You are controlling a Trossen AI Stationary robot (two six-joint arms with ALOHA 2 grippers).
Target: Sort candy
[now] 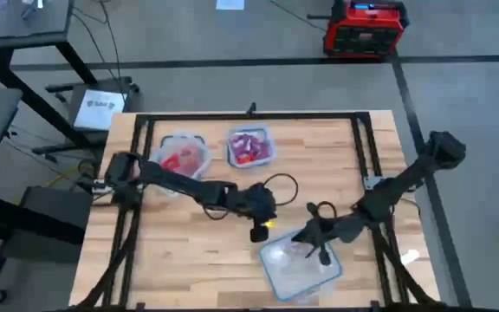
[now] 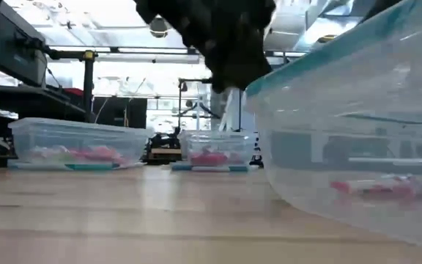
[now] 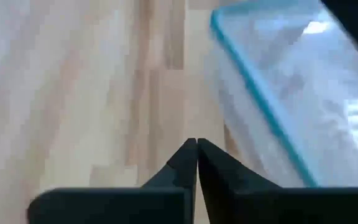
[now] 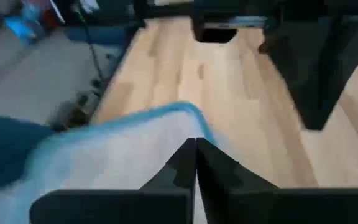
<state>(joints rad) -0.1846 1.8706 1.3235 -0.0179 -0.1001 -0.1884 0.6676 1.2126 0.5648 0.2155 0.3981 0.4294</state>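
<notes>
High view: left hand [image 1: 259, 232], fingers pressed together, hangs beside the near tub's [image 1: 301, 276] rim; right hand [image 1: 324, 257], likewise pressed together, seemingly sits over that tub, bare table [image 1: 189, 260] around.

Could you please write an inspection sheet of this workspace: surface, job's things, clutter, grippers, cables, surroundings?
Surface: wooden table with a black frame.
Job's things: red candy in the far-left tub; pink and purple candy in the far-middle tub; a few pieces in the near tub.
Clutter: nothing seen on the table besides the tubs.
Grippers: left gripper shut, beside the near tub's rim; right gripper shut, over the near tub. What either holds cannot be told.
Cables: a black cable loops from the left arm above the table.
Surroundings: red and black box on the floor; dark table at far left.
</notes>
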